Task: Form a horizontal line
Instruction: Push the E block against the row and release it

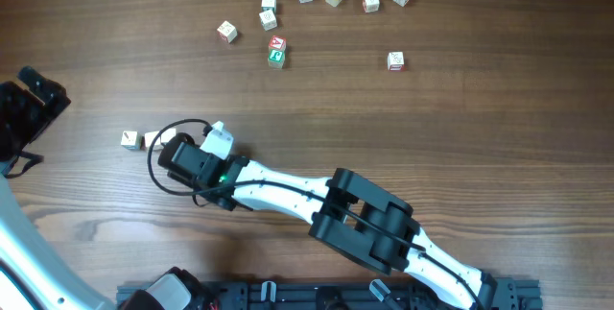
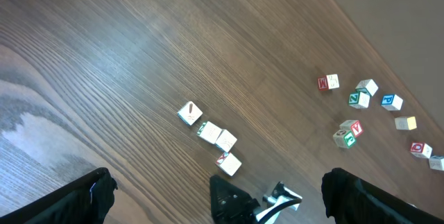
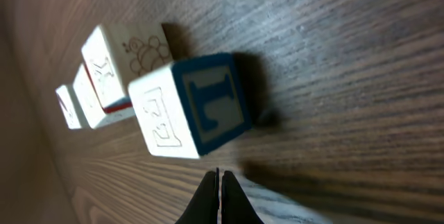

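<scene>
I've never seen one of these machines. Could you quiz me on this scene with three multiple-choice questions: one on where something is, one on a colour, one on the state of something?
1. Where does the short row of cubes lie?
A. Right by the right gripper
B. In the far right corner of the table
C. Off the table, on the floor

2. What colour frames the letter on the cube nearest the right wrist camera?
A. Red
B. Blue
C. Yellow

3. How is the right gripper?
A. Wide open
B. Shut on a cube
C. Shut, holding nothing

Answers: 1 A, the row ends just in front of its fingertips. 2 B, that face shows a blue border and a blue letter. 3 C, its fingers meet with no cube between them.
</scene>
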You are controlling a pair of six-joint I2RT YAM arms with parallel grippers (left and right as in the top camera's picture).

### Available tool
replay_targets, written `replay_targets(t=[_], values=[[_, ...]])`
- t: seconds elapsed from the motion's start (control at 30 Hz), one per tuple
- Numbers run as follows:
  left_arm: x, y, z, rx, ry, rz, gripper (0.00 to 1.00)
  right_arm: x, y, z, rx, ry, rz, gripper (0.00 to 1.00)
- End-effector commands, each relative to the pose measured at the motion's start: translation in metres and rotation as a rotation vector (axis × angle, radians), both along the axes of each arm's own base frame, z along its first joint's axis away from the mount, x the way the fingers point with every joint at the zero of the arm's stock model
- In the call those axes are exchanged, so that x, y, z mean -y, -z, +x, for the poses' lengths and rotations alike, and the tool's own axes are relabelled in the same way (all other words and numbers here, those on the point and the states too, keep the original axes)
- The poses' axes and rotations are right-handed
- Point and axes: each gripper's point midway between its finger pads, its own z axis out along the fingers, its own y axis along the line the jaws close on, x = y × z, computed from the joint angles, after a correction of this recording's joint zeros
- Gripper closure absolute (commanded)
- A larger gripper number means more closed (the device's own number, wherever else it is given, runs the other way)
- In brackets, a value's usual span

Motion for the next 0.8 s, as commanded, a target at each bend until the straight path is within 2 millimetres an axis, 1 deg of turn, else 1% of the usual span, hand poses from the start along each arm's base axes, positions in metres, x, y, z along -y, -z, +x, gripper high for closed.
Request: replay_targets(t=[0.0, 0.77], values=[[0.0006, -0.0065, 0.0015, 0.022, 0.0, -0.002, 0.0, 0.0071, 0.0206, 0.0132, -0.007, 0.065, -0.013, 0.95], [0.0006, -0.0065, 0.0015, 0.022, 0.0, -0.002, 0.0, 0.0056, 0.0148, 0.0231, 0.049, 0.082, -0.003, 0.93]])
